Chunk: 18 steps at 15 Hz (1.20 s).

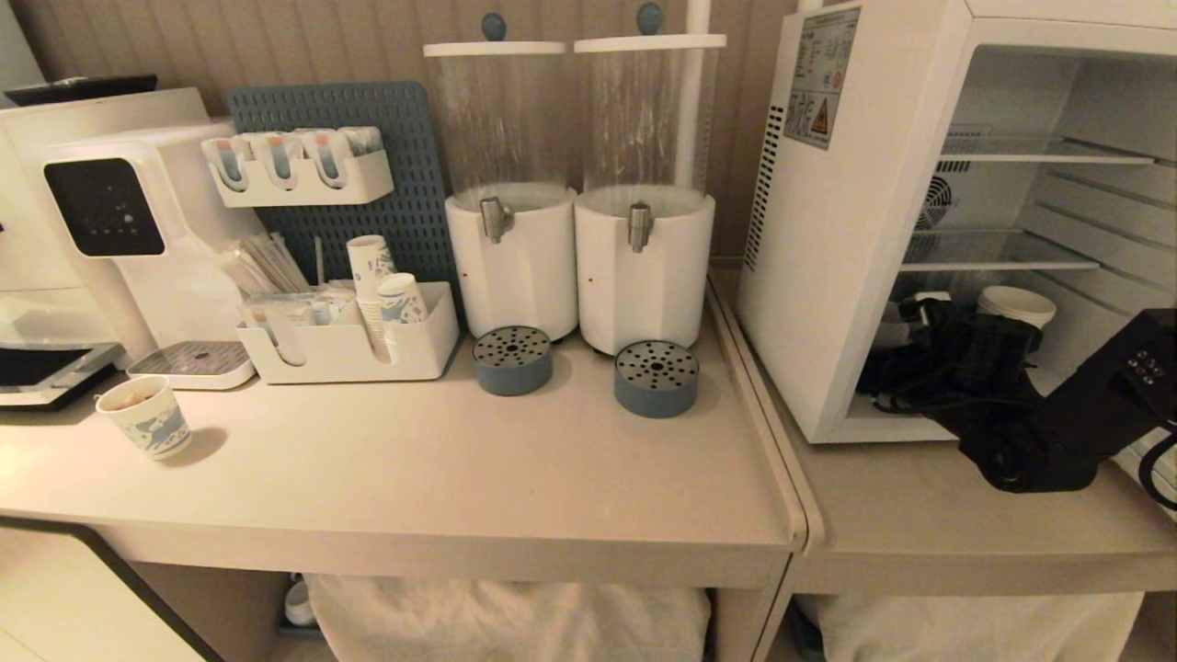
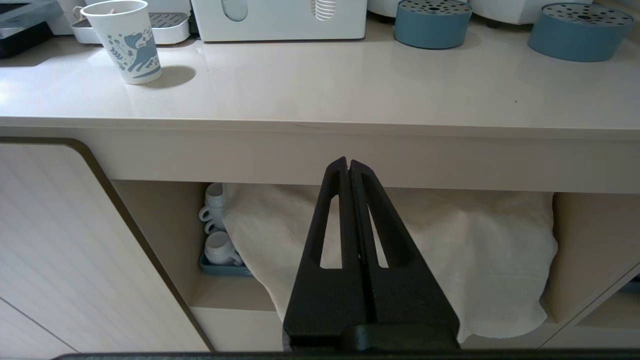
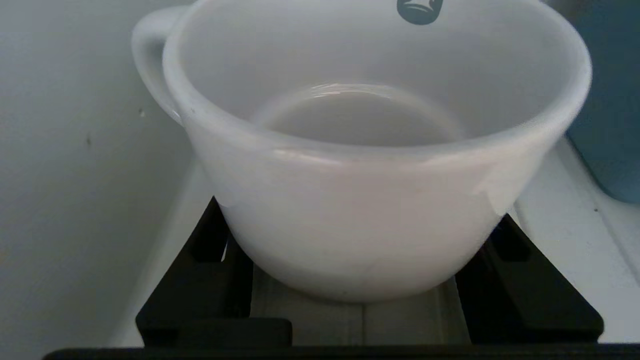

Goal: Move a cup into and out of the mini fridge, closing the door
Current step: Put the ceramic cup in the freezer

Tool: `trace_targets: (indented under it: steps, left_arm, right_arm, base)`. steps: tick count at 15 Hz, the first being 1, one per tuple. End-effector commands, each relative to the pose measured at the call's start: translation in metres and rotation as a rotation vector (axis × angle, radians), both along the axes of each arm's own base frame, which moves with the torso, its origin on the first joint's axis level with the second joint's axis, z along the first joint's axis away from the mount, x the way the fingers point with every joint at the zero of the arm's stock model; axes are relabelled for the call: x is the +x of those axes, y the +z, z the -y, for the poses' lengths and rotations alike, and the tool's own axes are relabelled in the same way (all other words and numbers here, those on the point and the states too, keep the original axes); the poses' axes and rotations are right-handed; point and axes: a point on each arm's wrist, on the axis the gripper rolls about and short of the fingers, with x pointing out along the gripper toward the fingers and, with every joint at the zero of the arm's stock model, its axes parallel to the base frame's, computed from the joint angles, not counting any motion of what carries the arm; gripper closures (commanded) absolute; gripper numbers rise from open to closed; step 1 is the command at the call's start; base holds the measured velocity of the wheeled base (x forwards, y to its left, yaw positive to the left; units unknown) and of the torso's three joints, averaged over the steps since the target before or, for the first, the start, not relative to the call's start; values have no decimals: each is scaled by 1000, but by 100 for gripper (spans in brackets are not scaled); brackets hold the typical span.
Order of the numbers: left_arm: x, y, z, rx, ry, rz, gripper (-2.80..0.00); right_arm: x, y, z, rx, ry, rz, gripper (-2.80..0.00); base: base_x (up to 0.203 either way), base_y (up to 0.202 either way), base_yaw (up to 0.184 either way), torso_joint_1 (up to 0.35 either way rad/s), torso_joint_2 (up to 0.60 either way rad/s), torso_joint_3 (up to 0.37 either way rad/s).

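Behind the arm point(image 1: 1048, 432) — cup point(image 1: 1016, 305) half-hidden

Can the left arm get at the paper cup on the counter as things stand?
Probably yes. The left gripper sits shut below the counter edge, and the paper cup stands alone near that edge with nothing around it. It would have to rise and open first.

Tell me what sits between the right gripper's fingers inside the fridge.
The cup sits between the right gripper's fingers, low on its body, shown in the right wrist view.
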Motion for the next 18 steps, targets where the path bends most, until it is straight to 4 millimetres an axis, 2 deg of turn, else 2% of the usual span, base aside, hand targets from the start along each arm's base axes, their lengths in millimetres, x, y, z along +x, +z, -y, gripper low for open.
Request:
trace_targets:
  steps: [1, 7, 8, 15, 18]
  left_arm:
    - [0, 0, 0, 0, 0, -2, 0]
    - [0, 0, 0, 0, 0, -1, 0]
    - [0, 0, 0, 0, 0, 0, 0]
    - [0, 0, 0, 0, 0, -2, 0]
    - [0, 0, 0, 0, 0, -2, 0]
  right_arm:
    - [3, -9, 0, 0, 3, -19, 0]
    - [4, -13, -3, -1, 9, -28, 0]
    - [4, -13, -3, 0, 9, -28, -280]
    - [2, -13, -2, 2, 7, -31, -280]
    - [-6, -8, -2, 7, 12, -36, -280]
  base:
    - [0, 0, 0, 0, 0, 0]
    - [0, 0, 0, 0, 0, 0]
    - [0, 0, 0, 0, 0, 0]
    - [0, 0, 0, 0, 0, 0]
    - [0, 0, 0, 0, 0, 0]
